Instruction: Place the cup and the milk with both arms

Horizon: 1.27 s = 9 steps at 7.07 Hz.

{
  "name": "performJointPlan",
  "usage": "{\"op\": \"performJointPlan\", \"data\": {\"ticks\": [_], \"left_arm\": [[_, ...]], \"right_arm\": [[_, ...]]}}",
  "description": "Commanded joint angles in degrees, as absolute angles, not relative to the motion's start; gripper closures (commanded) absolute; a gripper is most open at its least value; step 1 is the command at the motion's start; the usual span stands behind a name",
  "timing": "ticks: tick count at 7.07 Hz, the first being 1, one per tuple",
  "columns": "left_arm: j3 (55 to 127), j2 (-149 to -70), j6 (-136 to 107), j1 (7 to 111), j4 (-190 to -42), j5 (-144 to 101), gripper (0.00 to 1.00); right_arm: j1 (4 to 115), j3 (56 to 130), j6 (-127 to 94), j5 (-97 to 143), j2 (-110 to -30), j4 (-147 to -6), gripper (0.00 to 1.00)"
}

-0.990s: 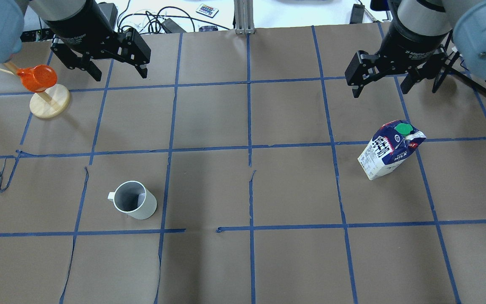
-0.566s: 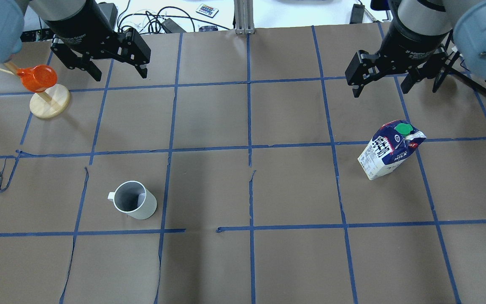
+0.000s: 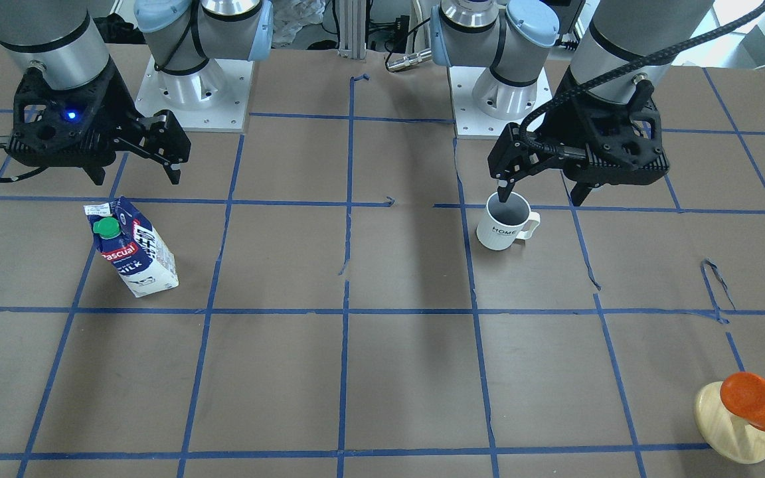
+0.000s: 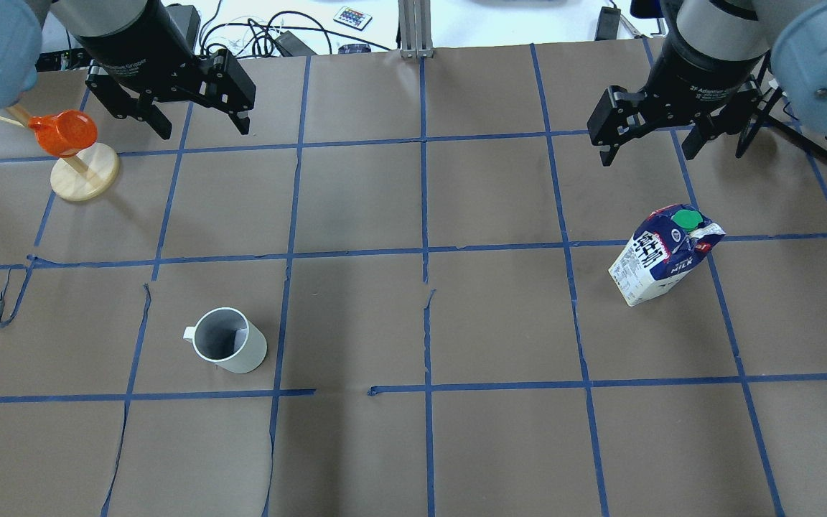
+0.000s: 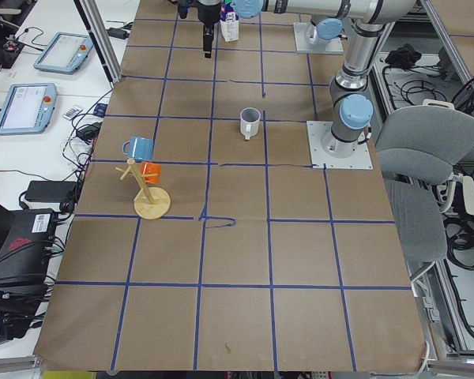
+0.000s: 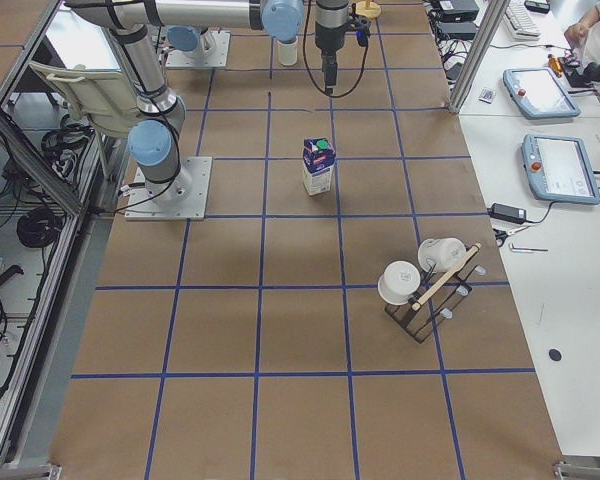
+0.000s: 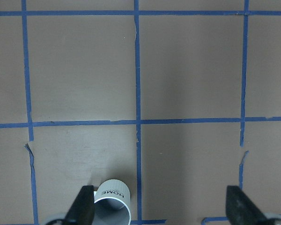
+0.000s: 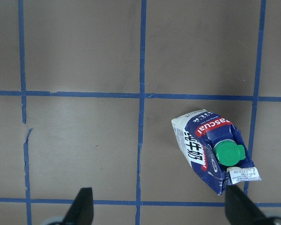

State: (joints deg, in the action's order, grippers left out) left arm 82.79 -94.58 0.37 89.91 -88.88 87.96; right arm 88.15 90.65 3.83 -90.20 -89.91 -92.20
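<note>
Brown-paper bench (image 4: 413,323) carrying both task things. Left pincer (image 4: 205,131) hanging wide, empty, nearer cup than wooden stand (image 4: 85,179). Cup (image 4: 229,350) standing upright, nearer robot than stand, lying off-centre by one finger in left wrist view. Milk (image 4: 665,264) standing upright, well apart from stand. Right pincer (image 4: 647,156) hovering wide, empty, being nearer arm for milk.

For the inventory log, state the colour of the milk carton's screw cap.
Green. The cap of the milk shows best in the right wrist-mounted view.
</note>
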Motion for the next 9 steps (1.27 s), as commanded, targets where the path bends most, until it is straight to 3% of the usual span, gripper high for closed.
{"op": "performJointPlan", "data": {"ticks": [1, 9], "left_arm": [[82.8, -94.5, 0.4, 89.9, -88.9, 88.0, 0.0], [83.1, -94.1, 0.4, 89.7, -88.9, 87.9, 0.0]], "right_arm": [[88.2, 90.5, 3.8, -90.2, -89.9, -92.2, 0.0], [87.3, 91.7, 4.5, -94.6, -89.0, -91.7, 0.0]]}}
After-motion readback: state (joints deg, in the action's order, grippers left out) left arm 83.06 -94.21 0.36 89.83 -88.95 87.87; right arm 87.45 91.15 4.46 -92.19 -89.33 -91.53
